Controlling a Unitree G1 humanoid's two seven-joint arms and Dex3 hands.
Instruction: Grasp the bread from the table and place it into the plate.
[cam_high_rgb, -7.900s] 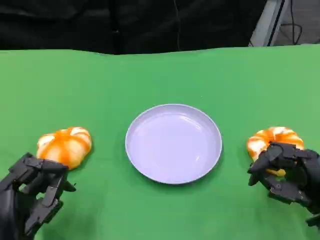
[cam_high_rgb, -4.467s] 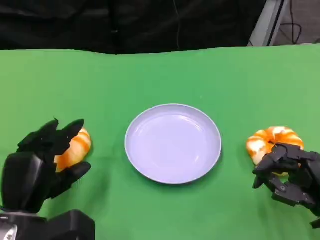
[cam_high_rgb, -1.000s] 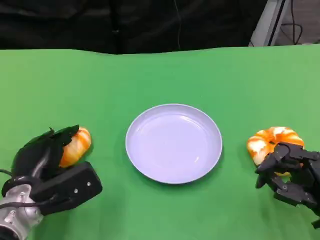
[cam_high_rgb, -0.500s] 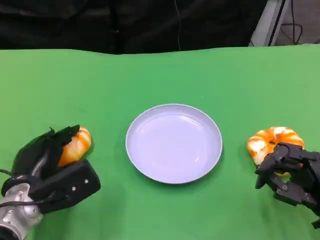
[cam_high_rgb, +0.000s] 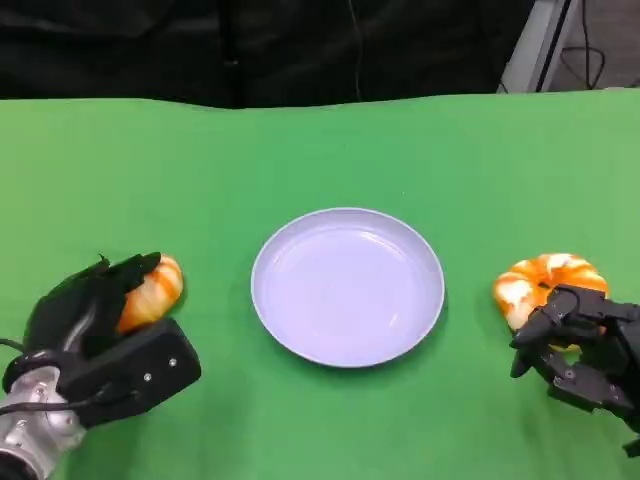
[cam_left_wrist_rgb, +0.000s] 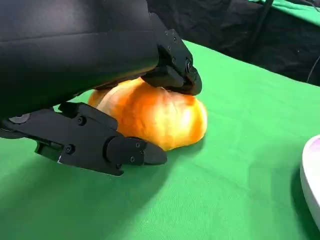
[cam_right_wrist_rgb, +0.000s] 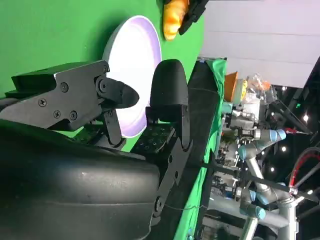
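Two orange-and-white bread rolls lie on the green table. My left hand (cam_high_rgb: 92, 318) is wide open over the left bread (cam_high_rgb: 153, 290). In the left wrist view its fingers (cam_left_wrist_rgb: 170, 75) are spread over that bread (cam_left_wrist_rgb: 160, 117) and its thumb (cam_left_wrist_rgb: 125, 150) is near the bread's base, which rests on the cloth. The right bread (cam_high_rgb: 545, 278) lies just beyond my right hand (cam_high_rgb: 580, 345), whose fingers are loosely curled and hold nothing. Between the two rolls sits the round white plate (cam_high_rgb: 347, 290), with nothing on it. The right wrist view shows the right hand (cam_right_wrist_rgb: 115, 115), the plate (cam_right_wrist_rgb: 135, 75) and the left bread (cam_right_wrist_rgb: 175, 17).
The green cloth (cam_high_rgb: 320, 150) runs back to a black curtain (cam_high_rgb: 250, 45). The plate's rim (cam_left_wrist_rgb: 311, 185) shows at the edge of the left wrist view. Beyond the table, the right wrist view shows other robot arms and lab clutter (cam_right_wrist_rgb: 250, 135).
My left hand has come up from the near edge and opened wide over the left bread. In the last second it has barely shifted. The right hand, plate and right bread have not moved.
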